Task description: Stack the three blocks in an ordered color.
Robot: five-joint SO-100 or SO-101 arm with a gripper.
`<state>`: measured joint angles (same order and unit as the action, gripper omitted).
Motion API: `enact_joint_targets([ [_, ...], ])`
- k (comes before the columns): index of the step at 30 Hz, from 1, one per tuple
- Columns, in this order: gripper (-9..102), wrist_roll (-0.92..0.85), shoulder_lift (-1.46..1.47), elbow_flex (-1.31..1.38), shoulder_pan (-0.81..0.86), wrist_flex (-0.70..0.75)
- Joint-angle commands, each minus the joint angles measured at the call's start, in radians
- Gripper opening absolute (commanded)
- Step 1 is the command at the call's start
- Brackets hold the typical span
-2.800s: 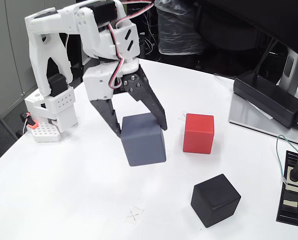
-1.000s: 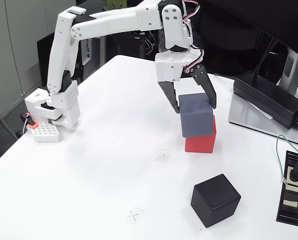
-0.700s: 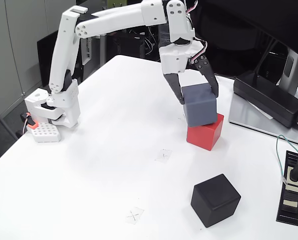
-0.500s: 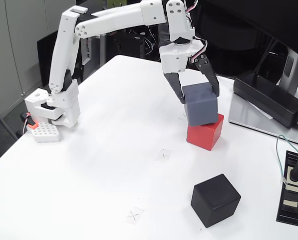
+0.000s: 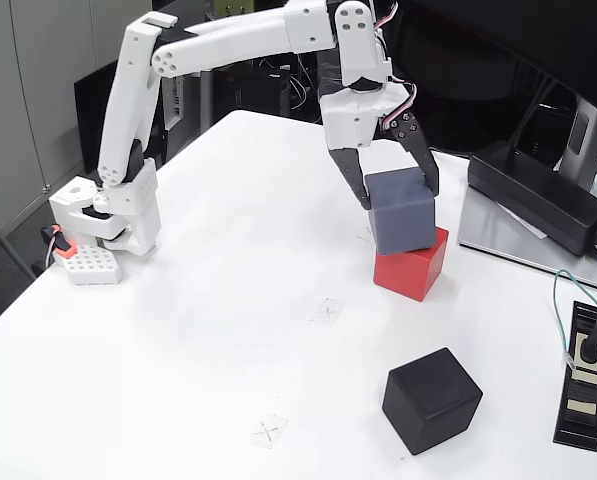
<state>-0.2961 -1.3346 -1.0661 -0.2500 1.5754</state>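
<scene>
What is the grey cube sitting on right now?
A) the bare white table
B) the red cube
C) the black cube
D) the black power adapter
B: the grey cube rests on top of the red cube, with the gripper jaws at its two sides, while the black cube sits apart on the table, nearer the camera.

A white surface [image 5: 178, 330] carries two faint cross marks, one near centre [image 5: 327, 310] and one at six o'clock [image 5: 269, 431]. At three o'clock a black power adapter [image 5: 538, 195] lies on a grey plate [image 5: 498, 240]. At four o'clock sits a black power strip [image 5: 583, 375] with a plugged cable. At nine o'clock rests a small white perforated block [image 5: 88, 265].
</scene>
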Motion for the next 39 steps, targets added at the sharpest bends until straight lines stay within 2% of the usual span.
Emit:
enact_joint_targets([
  [1,29,-0.005,-0.009,0.032,-0.006,-0.006],
  [19,31,-0.006,-0.023,0.044,0.011,0.005],
  [24,31,-0.012,-0.025,0.046,0.094,0.005],
  [28,31,-0.086,-0.025,0.044,0.163,0.006],
  [39,31,-0.190,-0.054,0.043,0.500,-0.006],
])
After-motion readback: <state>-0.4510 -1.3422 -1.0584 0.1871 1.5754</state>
